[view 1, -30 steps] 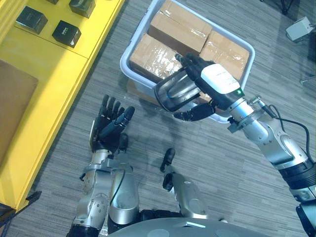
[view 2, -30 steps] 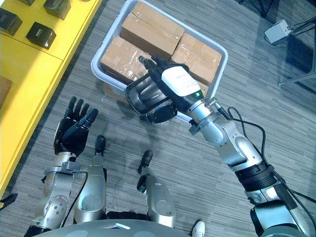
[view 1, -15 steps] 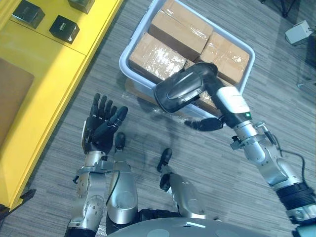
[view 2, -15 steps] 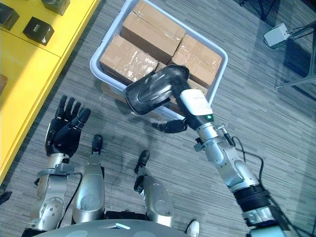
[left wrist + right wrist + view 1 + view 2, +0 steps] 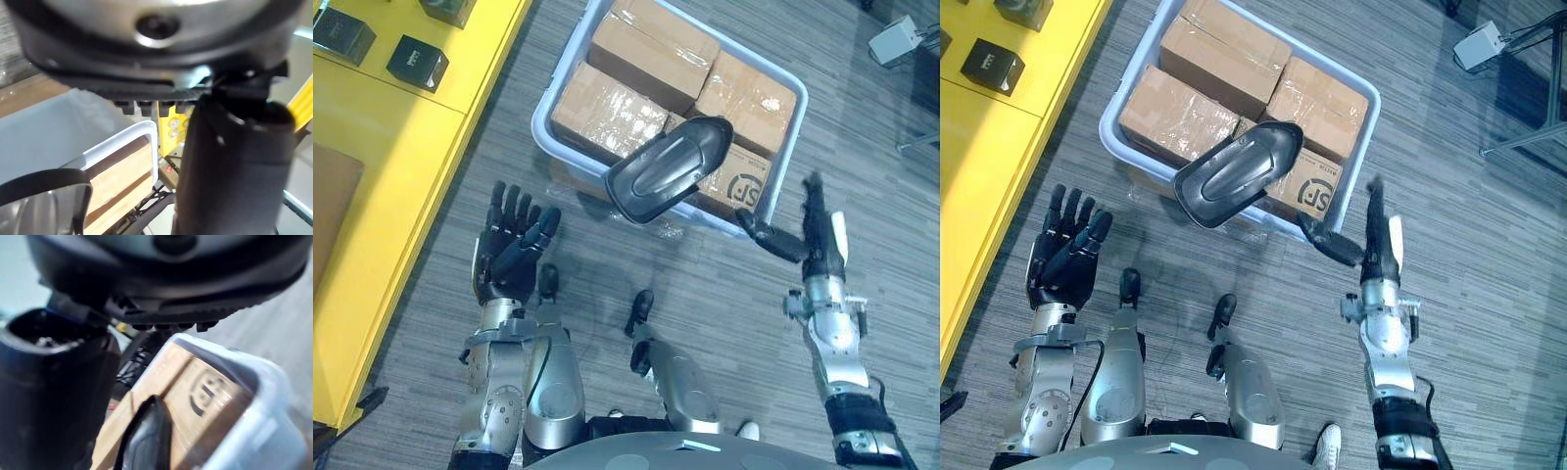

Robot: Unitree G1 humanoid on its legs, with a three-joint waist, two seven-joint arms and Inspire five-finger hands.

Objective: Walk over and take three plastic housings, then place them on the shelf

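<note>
- Yellow shelf [image 5: 401, 147] lies well beyond my left fingers, out to their far side. It carries small black boxes [image 5: 416, 61], and I see no housing on it.
- Next down in size, the pale plastic tub [image 5: 540, 140] sits ahead of both sets of fingertips. It is packed with taped cardboard boxes [image 5: 607, 106] lying flat, side by side.
- The dark plastic housing [image 5: 668, 181] lies across the near boxes and overhangs the tub's near rim, off the thumb side of my right fingers and apart from them. Half a second ago those fingers were spread open close by it, above the tub; now it is free. I cannot tell whether it has settled or is still sliding.
- My right hand [image 5: 822, 245] has swung away from the tub, fingers straight, thumb spread wide, holding nothing.
- My left hand [image 5: 509, 257] is idle, fingers loosely extended and empty.
- My reading: the grasp is lost, no housing is in hand, and I will need to pick this one up again.
</note>
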